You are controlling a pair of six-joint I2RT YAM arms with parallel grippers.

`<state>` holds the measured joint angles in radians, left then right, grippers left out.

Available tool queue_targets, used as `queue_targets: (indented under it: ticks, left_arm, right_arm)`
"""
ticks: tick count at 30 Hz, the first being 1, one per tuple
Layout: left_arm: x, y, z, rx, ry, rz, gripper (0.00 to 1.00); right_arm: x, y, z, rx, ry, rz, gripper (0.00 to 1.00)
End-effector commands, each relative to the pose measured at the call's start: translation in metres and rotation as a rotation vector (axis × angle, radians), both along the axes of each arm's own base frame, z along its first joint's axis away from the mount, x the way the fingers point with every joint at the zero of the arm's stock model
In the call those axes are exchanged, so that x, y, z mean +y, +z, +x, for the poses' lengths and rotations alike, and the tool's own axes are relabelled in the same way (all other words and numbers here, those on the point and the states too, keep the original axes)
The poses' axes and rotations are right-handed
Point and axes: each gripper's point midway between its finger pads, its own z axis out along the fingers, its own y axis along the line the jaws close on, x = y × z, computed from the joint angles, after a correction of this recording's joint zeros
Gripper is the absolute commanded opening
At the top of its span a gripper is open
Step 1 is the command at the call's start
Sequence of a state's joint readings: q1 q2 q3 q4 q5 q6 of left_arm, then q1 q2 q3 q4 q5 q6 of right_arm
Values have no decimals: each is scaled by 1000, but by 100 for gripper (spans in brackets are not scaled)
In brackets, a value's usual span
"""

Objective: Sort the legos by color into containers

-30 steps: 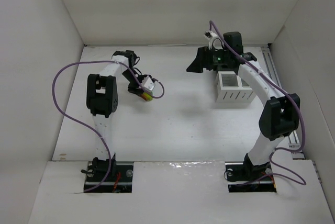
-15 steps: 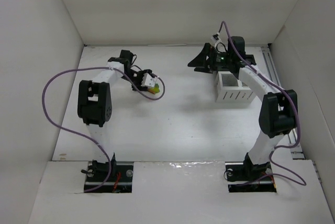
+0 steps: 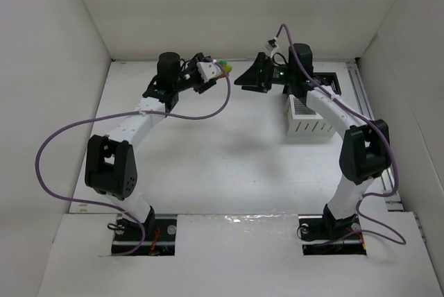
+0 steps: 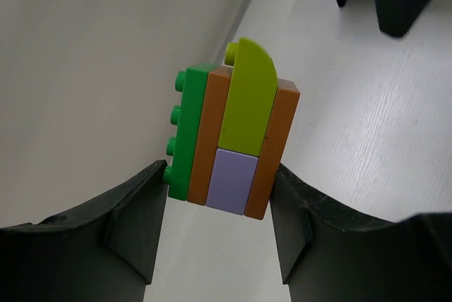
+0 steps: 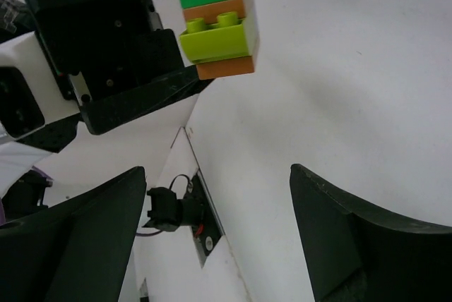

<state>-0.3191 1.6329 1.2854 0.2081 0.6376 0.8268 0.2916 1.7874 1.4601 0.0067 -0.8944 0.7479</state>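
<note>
While the left hand (image 4: 219,207) clamps the lego stack (image 4: 229,140) aloft over the far bench (image 3: 208,158) and the right hand (image 5: 217,175) stands wide facing it, a skewed pull could drop the whole stack

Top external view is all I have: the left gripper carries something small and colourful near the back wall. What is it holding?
Observer: The left wrist view shows the left gripper clamped on a brick stack: green, orange, a layer of lime and purple, then orange.
Operator: Is the right gripper touching it?
Observer: No. In the right wrist view the right gripper faces the stack with its fingers wide apart and nothing between them.
Operator: Where do the left arm's pads press?
Observer: One on the green brick, the other on the outer orange one.
</note>
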Motion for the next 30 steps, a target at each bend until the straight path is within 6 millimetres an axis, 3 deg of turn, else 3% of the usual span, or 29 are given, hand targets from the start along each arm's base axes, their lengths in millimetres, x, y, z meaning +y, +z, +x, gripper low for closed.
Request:
queue_targets:
  ticks: [1,4,11,16,26,30]
  left_arm:
    - [-10,73,-5,-35,47,-230,0]
    - [-19,77,-15,-40,29,-234,0]
    - [-31,78,-27,-21,-22,-241,0]
    - [-38,74,-31,-17,-34,-219,0]
    - [-39,73,-37,-84,-63,-172,0]
    - [-40,63,-40,-102,-92,-138,0]
  right_arm:
    - [10,43,4,-177,28,42,88]
    - [9,43,6,-190,22,35,93]
    - [9,54,23,-226,-41,30,93]
    - [11,58,21,-233,-16,39,93]
    - [17,61,20,-241,14,47,74]
    - [18,56,20,-248,26,40,66]
